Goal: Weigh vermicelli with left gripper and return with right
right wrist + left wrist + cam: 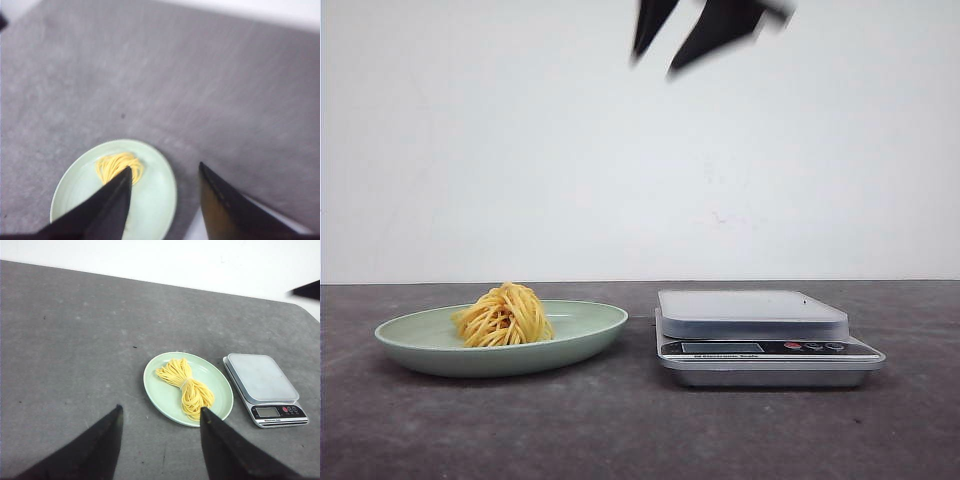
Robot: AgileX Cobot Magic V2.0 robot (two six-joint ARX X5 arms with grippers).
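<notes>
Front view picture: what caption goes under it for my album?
Yellow vermicelli on a green plate beside an empty scale.

A bare lab-style test bench: grey tabletop point(620, 430), blank white wall point(520, 150), staged kitchen scale point(765, 340).

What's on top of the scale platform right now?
Nothing: the scale platform is bare. The vermicelli bundle lies on the green plate beside it. The display reading is too small to tell.
</notes>
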